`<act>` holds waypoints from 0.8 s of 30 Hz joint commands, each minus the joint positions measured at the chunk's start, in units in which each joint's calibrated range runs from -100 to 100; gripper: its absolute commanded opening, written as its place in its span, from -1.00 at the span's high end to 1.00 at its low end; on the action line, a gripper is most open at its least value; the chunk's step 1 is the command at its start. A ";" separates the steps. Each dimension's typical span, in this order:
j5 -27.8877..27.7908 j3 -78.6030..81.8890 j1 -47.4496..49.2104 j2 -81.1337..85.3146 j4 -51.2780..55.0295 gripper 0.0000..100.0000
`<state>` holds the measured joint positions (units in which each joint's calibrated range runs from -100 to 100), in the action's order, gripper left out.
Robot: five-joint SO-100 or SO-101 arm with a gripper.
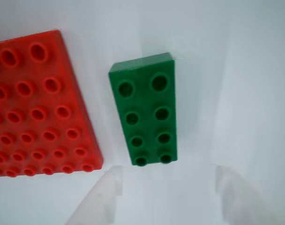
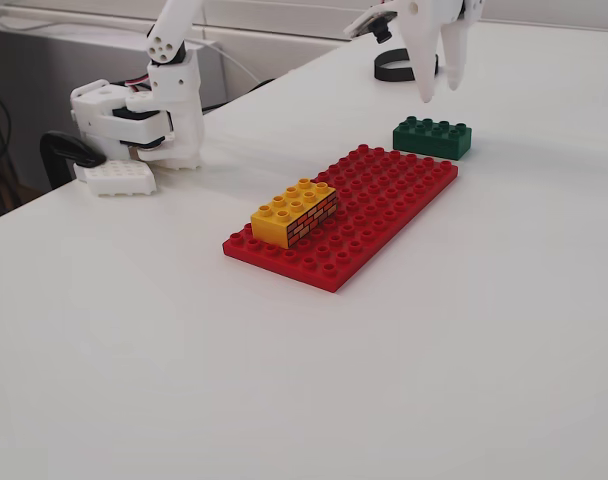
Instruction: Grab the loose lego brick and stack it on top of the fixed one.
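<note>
Fingers (image 1: pixel 102 201) spread apart and empty, pale and blurred at the bottom edge of the wrist view, one to each side of the gap. Gripper (image 2: pixel 439 85) hanging above the table (image 2: pixel 504 350) in the fixed view, clear of everything. Just beyond the fingertips in the wrist view, the loose lego brick (image 1: pixel 145 110), dark green, flat on the table with studs up, long axis running away from the camera, so short sides facing the fingers' gap and long sides roughly in line with the two pads. Sits beside the red baseplate (image 2: pixel 384 200), near its far end, apart from it by a narrow strip of table. Further along that plate, the fixed one (image 2: pixel 294 212), yellow, well apart from the green brick. Likely next: straight descent, then closing across the narrow width.
</note>
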<state>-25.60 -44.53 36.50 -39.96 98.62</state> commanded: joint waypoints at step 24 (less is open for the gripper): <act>0.25 -0.99 -2.82 -8.65 0.60 0.36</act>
<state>-25.50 -45.16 33.68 -47.69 98.62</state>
